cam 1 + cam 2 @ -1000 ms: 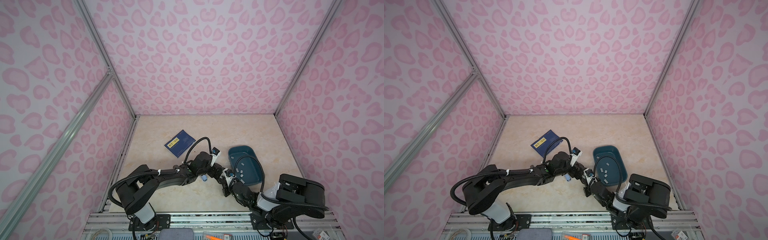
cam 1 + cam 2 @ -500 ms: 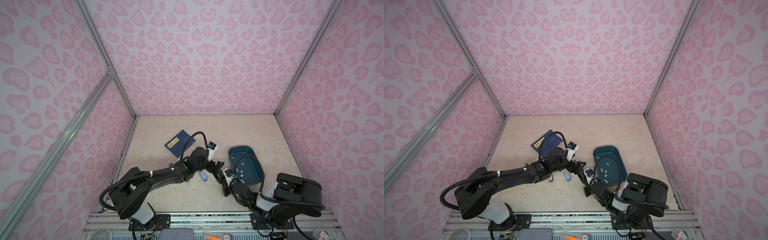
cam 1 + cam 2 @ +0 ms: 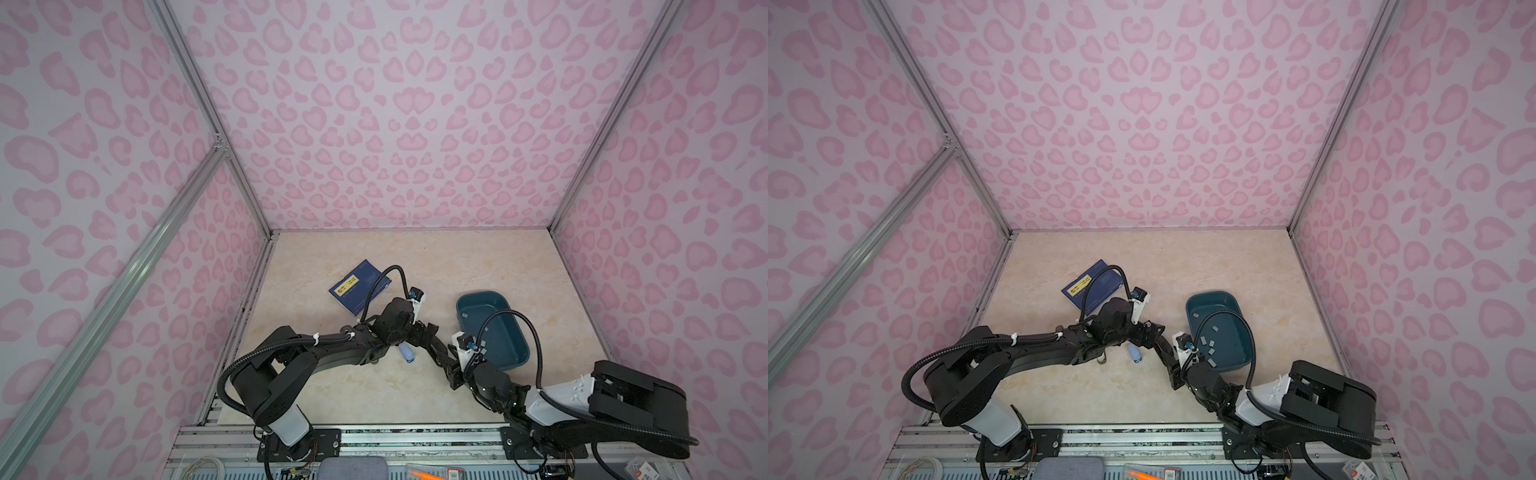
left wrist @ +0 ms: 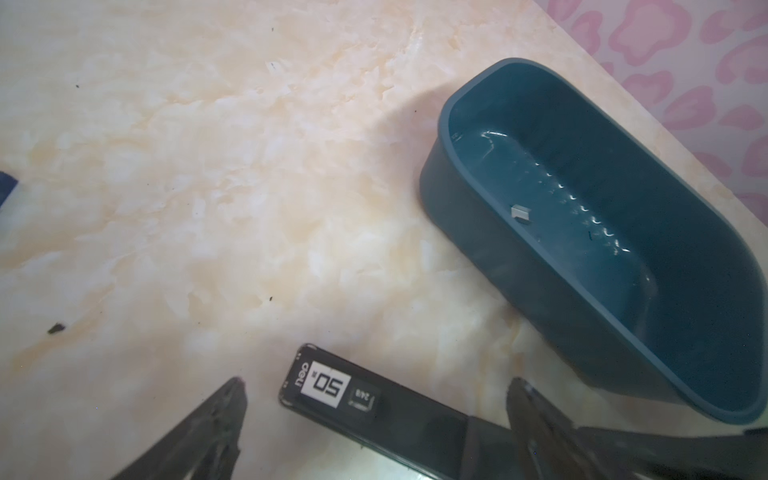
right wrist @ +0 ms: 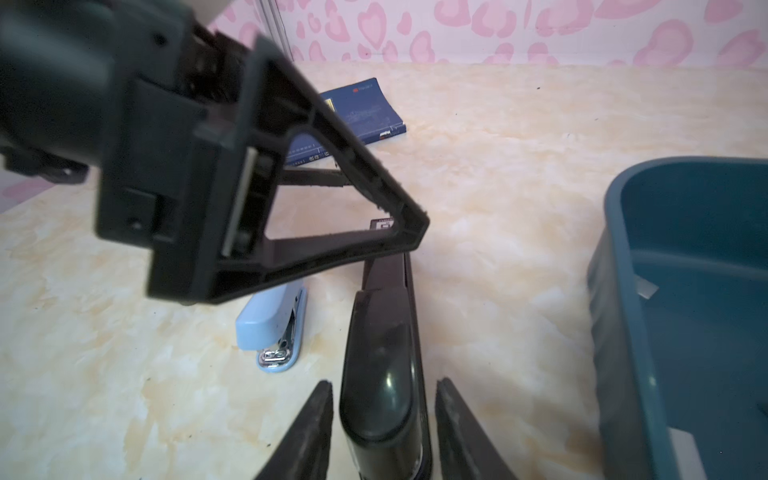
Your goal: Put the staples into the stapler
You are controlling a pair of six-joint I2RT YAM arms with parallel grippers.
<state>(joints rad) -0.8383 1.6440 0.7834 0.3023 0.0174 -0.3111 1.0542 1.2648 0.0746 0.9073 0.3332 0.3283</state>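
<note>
Flat on the table (image 4: pixel 208 166) between the grippers: black stapler (image 5: pixel 380 332), rear straddled by the right gripper (image 5: pixel 384 382), jaws partly parted, a sliver of gap each side, gripping nothing; front below the left gripper (image 4: pixel 376 380), jaws wide and empty. Close by, small blue stapler (image 3: pixel 1134 355); staples (image 4: pixel 520 212) loose in the teal tub (image 4: pixel 457 232), apart from both grippers; blue booklet (image 3: pixel 359 286) farther back, crossed by a cable. Mostly hidden from the right wrist by the left gripper's finger frame, the black stapler's label, plain from the left wrist.
</note>
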